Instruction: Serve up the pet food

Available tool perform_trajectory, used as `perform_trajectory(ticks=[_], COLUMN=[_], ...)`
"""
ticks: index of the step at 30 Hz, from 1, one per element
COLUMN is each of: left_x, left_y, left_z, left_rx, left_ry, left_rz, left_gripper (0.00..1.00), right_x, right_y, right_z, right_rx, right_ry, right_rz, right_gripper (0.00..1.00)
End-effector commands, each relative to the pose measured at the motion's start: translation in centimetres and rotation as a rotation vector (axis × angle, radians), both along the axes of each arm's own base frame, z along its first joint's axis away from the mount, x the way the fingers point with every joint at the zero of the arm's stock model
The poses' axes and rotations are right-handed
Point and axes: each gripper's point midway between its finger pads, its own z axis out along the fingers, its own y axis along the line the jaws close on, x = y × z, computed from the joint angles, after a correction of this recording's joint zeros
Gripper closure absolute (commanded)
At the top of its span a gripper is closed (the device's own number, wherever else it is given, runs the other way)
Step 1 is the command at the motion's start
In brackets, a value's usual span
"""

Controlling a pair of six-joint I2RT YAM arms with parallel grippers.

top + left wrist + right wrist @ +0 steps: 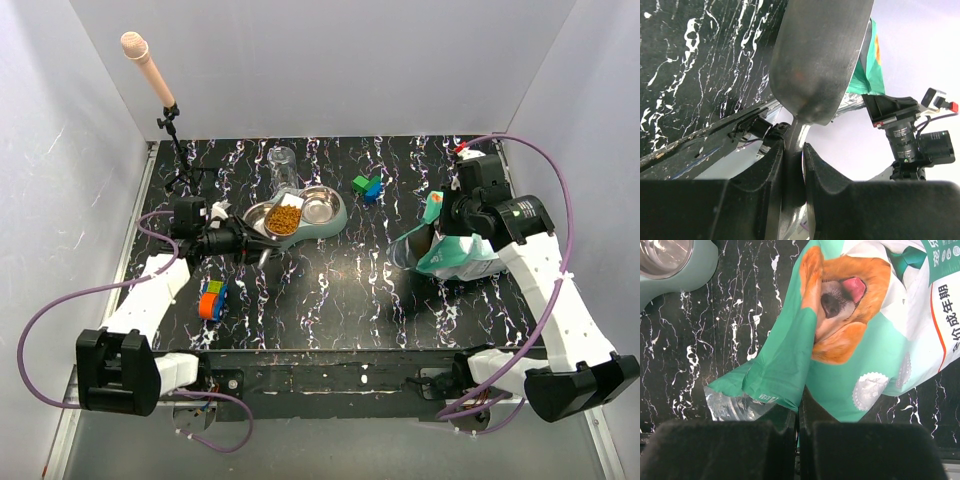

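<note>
Top view first: the left gripper (258, 248) sits left of centre, pinched narrow on the handle of the metal scoop (281, 214). The scoop reaches over the left bowl (256, 215) of the teal feeder (338, 216). The pet food (284, 220) shows as an orange-brown patch right there. From this angle we can see it's sitting in the scoop. The right bowl (319, 207) looks bare metal. Over on the right side of the frame, the right gripper (437, 232) is clamped on the bag (458, 256). We reckon that's just to stop it flopping over and spilling.

Left wrist view: we're looking at the grey underside of the scoop (815, 60), filling the top middle. Its thin handle runs down between the two black fingers (771, 170), so the left gripper (794, 162) is gripping it with only a slim gap. Holding it by the handle end gives the reach to tip it, we'd guess. No kibble is visible from here. A bit of green bag (867, 70) peeks out to the right.

Right wrist view: the right gripper (799, 415) at the bottom edge is squeezed shut on a fold of the bag (855, 340), the one with the dog on it. The bag's crinkled open mouth hangs at lower left. One shiny bowl (665, 255) sits in the upper left corner, and we see nothing in it.
</note>
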Motion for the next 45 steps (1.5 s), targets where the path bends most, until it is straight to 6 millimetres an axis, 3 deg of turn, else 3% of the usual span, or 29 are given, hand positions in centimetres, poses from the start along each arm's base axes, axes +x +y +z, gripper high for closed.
perform_trajectory(ticks=[1, 16, 24, 45], left_x=[0.3, 0.4, 1.6, 2.3], left_y=[1.3, 3.6, 4.7, 6.7], left_z=[-0.4, -3.8, -4.5, -2.1], left_rx=[0.020, 0.080, 0.097, 0.307], left_ry=[-0.009, 0.226, 0.332, 0.626], left_rz=[0.017, 0.110, 0.140, 0.057], left_gripper=[1.00, 1.00, 1.00, 1.00], right_x=[0.5, -1.5, -2.3, -2.1], right_y=[0.4, 0.6, 0.9, 1.7], right_z=[3.1, 3.0, 2.8, 1.5], right_rx=[0.028, 0.074, 0.104, 0.165], right_ry=[-0.135, -0.148, -0.154, -0.166], right_rz=[0.014, 0.040, 0.049, 0.042], right_gripper=[0.99, 0.99, 0.99, 0.99])
